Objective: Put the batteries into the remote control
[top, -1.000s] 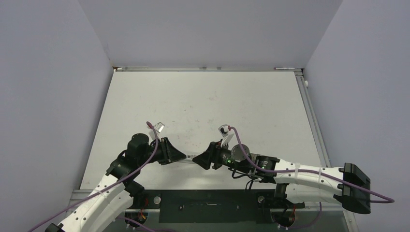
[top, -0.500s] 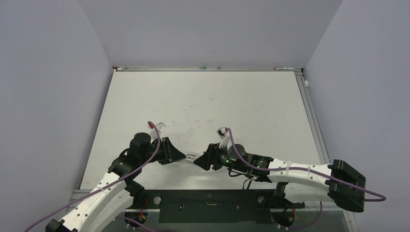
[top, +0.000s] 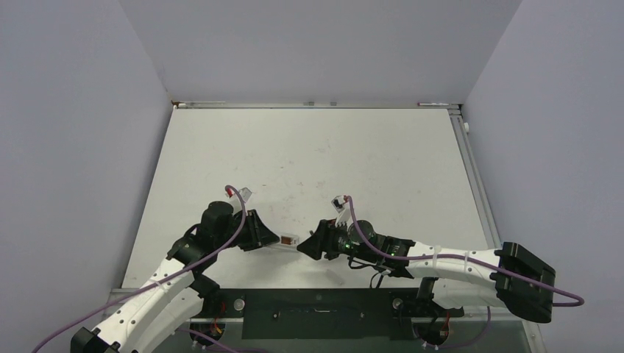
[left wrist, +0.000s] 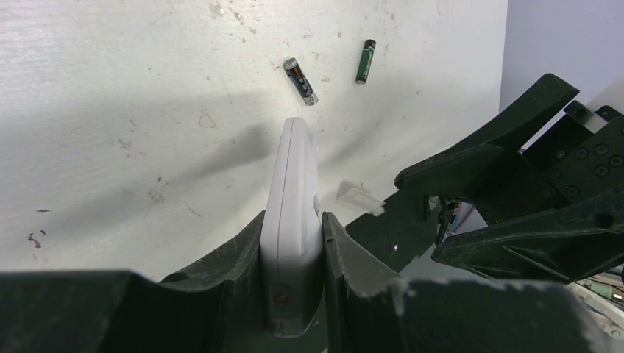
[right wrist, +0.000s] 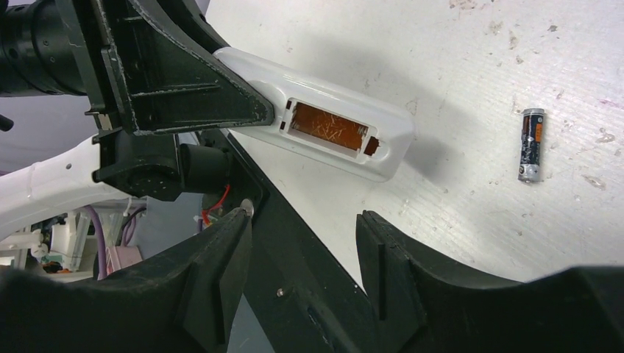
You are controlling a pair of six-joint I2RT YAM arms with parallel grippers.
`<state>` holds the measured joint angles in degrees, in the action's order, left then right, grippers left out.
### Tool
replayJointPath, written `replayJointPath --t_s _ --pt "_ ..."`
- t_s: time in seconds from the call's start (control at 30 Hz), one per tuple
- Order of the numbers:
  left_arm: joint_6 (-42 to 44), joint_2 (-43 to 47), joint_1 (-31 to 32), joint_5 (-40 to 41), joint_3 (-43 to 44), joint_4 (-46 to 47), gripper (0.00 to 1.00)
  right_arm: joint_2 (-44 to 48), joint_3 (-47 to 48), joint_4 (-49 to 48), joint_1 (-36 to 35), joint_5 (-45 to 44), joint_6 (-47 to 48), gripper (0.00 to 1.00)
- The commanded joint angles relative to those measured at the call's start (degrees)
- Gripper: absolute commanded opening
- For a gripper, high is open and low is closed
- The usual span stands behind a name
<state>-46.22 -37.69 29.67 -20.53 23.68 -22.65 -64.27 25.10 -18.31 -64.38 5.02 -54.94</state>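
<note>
Left gripper is clamped on remote, held on edge. Bay is exposed. Two batteries are seen on table beyond its fingertips. Right gripper is spread wide, nothing held, remote just ahead.

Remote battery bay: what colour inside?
Orange-brown battery bay in the white remote control; best in right wrist view.

Top view overhead, far; wrist views close, opposed, sharing remote control.

White remote control with orange bay; one battery green
</note>
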Motion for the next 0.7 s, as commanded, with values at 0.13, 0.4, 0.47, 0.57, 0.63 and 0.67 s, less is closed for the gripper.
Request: replayJointPath --t_s 0.13,0.4,0.47,0.57,0.63,0.67 --pt "0.9 -0.1 0.3 3.4 3.4 0.0 0.0 -0.4 -1.0 -2.5 0.9 0.1 -0.2 0.53" --pt "-0.7 -0.2 0.3 0.3 2.5 2.5 0.0 2.8 -0.6 3.9 1.0 -1.2 2.0 0.54" --pt "-1.5 -0.3 0.3 -1.2 1.9 3.8 0.0 3.7 -0.1 6.3 1.0 -1.4 2.8 0.55" --pt "-3.1 -0.5 0.3 -3.2 0.7 5.9 0.0 4.9 1.2 11.1 1.0 -2.0 4.4 0.56" --pt "-4.2 -0.7 0.3 -4.8 -0.5 7.7 0.0 5.4 2.5 16.1 0.9 -2.6 5.6 0.56" --pt "-4.8 -0.9 0.3 -5.6 -1.0 8.5 0.0 5.6 3.1 17.7 0.9 -2.9 6.3 0.56"
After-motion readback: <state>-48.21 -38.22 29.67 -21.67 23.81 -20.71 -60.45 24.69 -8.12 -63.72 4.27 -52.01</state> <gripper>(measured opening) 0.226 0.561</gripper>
